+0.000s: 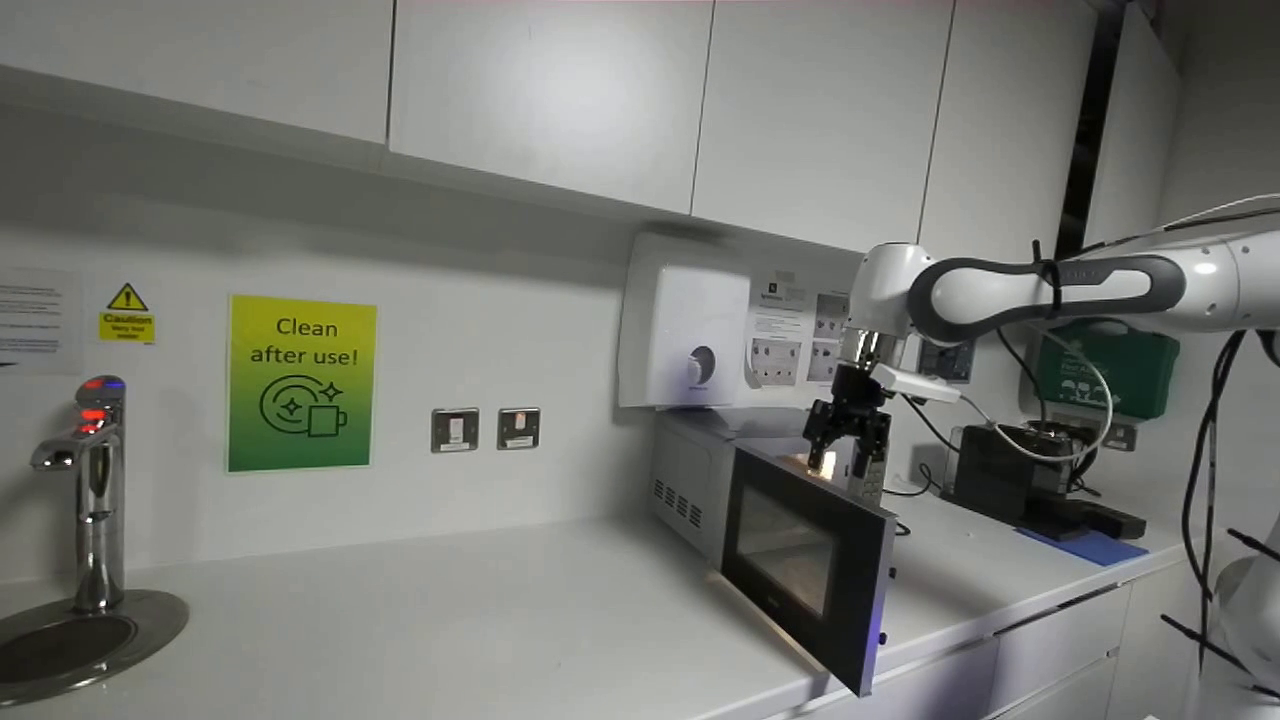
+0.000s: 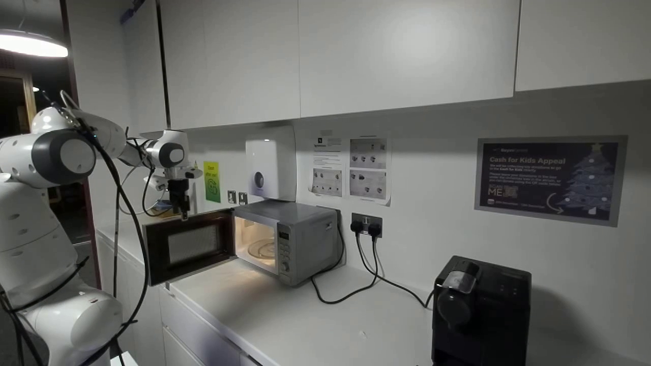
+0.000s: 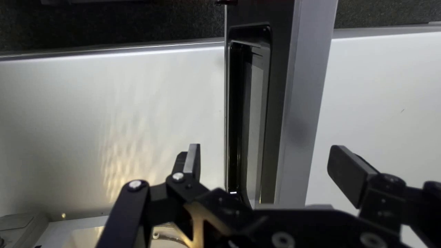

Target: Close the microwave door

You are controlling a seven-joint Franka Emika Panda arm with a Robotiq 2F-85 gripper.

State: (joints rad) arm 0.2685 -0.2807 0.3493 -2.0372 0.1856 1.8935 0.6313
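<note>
The door (image 3: 277, 113) stands wide open and upright, right under your end effector (image 3: 267, 160), its free end jutting past the front edge of the table (image 2: 325, 330). Your fingers (image 3: 348, 174) are spread wide, one to each side of the door's top edge in the wrist view, with a gap showing between the door and each of them. In both exterior views the tips hang at that edge; you cannot tell whether either one brushes it or reaches below it.

The microwave (image 2: 310, 249) sits on the table near your end effector, joined to the door at its far end and lit inside. In an exterior view you get the door's inner face (image 2: 193, 246), along with the glass plate (image 2: 263, 249) and the keypad (image 2: 285, 251). In an exterior view you get its outer face (image 1: 850, 600), with the dark window.

Farther from your end effector, both exterior views show the dispenser (image 1: 695, 330) on the wall (image 1: 520, 330) by the microwave, the green sign (image 1: 302, 383) farther along, and the coffee machine (image 2: 488, 305) on the table. In an exterior view you have the tap (image 1: 98, 500), well apart from your end effector and past the sign. In an exterior view you see the plugs (image 2: 366, 226) on the wall. Your wrist view shows the dark floor (image 3: 113, 24) past the table's edge.
</note>
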